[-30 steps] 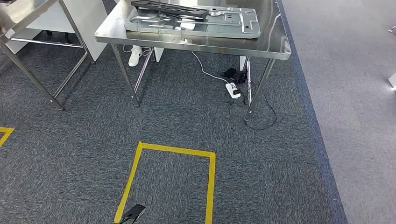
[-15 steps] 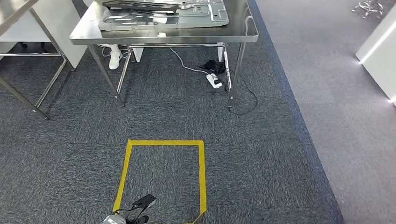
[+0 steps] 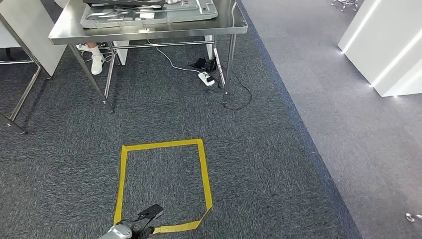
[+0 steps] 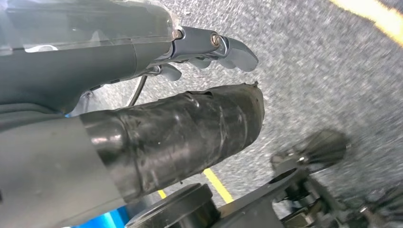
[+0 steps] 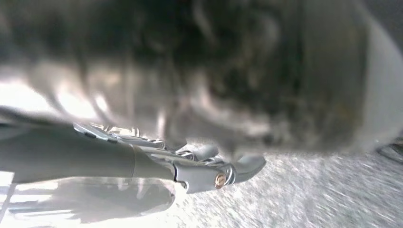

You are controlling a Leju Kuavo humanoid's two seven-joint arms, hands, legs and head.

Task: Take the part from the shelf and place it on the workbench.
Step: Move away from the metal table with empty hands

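Head view shows workbench [image 3: 149, 31] holding part [image 3: 149, 12] (wrist views: fingers empty, released).

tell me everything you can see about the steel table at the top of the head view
The steel table has a shiny flat top on thin round metal legs joined by a low crossbar. It stands on dark grey carpet at the upper left, beyond the yellow tape square. A flat grey metal panel with cut-outs lies on top, cut off by the frame's edge. Beneath are a white power strip, dark cables and a white shoe.
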